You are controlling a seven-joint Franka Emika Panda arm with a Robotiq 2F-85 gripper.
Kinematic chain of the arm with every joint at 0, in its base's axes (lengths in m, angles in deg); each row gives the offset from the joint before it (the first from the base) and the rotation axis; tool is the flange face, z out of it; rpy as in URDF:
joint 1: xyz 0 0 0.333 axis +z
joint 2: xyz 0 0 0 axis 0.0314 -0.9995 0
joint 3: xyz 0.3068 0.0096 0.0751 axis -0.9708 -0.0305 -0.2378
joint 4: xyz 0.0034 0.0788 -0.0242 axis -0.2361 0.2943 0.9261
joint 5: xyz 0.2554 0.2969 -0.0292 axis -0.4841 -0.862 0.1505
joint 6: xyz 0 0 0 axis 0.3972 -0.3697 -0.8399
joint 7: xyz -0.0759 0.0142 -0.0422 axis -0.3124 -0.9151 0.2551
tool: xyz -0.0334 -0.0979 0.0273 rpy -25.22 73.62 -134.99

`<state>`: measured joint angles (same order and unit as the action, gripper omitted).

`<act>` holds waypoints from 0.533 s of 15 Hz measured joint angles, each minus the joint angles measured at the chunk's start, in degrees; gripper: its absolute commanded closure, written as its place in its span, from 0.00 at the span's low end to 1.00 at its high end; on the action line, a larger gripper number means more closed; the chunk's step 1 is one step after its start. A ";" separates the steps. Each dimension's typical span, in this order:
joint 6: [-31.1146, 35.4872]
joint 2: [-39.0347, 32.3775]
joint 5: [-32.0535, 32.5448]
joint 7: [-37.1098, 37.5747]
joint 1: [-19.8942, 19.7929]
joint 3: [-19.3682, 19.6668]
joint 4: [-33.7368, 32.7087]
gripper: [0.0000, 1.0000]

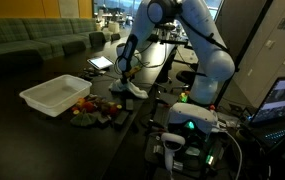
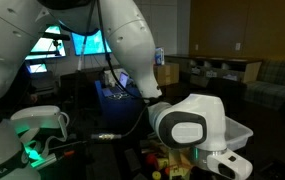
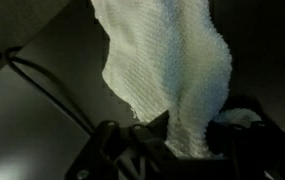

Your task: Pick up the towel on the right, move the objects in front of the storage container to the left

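Both exterior views share the arm (image 1: pixel 204 55) (image 2: pixel 132 45) (wrist camera close on towel (image 3: pixel 167 70))

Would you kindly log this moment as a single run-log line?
jaws: shut on towel | phase: towel pickup | toys: beside bin, not yet moved

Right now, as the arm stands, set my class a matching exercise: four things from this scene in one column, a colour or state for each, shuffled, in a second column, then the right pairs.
Things:
1 towel
2 storage container
3 objects
4 pincer

Descriptions:
A rigid white plastic, rectangular, with a rim
B closed on cloth
C small, red and yellow among them, jumbled together
D soft white weave, pinched near its middle

Pairs: 1-D; 2-A; 3-C; 4-B
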<state>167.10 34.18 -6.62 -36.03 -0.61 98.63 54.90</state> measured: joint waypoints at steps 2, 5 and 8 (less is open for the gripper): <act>0.00 1.31 2.81 4.06 3.28 4.38 2.77 0.96; -0.12 1.99 6.44 9.44 7.57 10.01 6.23 0.96; -0.80 1.94 8.36 12.92 10.89 13.84 8.99 0.96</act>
<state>166.30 36.12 1.74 -23.11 10.29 112.48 63.89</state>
